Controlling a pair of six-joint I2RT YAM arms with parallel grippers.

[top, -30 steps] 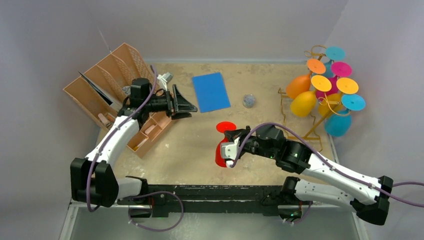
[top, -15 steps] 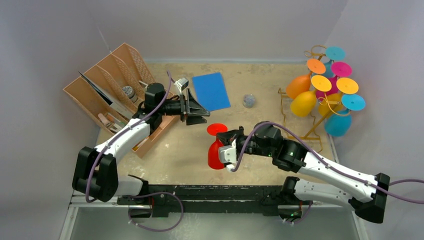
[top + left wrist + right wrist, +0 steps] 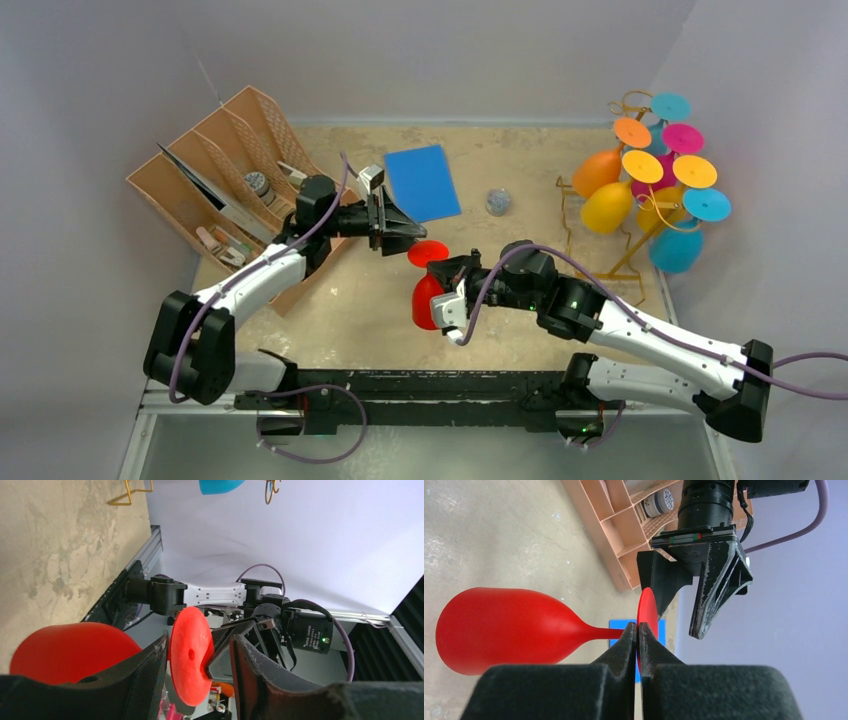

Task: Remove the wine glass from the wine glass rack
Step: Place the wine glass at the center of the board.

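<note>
A red wine glass [image 3: 427, 302] hangs above the table's middle, bowl toward the near edge, foot disc [image 3: 428, 253] toward the back. My right gripper [image 3: 446, 266] is shut on the rim of that foot disc; its pinch [image 3: 638, 627] and the bowl [image 3: 504, 630] show in the right wrist view. My left gripper [image 3: 410, 237] is open, with its jaws on either side of the disc [image 3: 190, 655]; its midpoint [image 3: 199, 641] falls on the disc. The gold wire wine glass rack [image 3: 630, 253] stands at the far right.
Several coloured glasses [image 3: 607, 205] hang on the rack. A brown slotted organizer [image 3: 215, 190] stands at the back left, just behind my left arm. A blue card [image 3: 422, 183] and a small grey object [image 3: 497, 201] lie at the back.
My left gripper has swung right from the organizer to the glass, and its jaws now straddle the foot disc. My right gripper has carried the red glass a little left.
</note>
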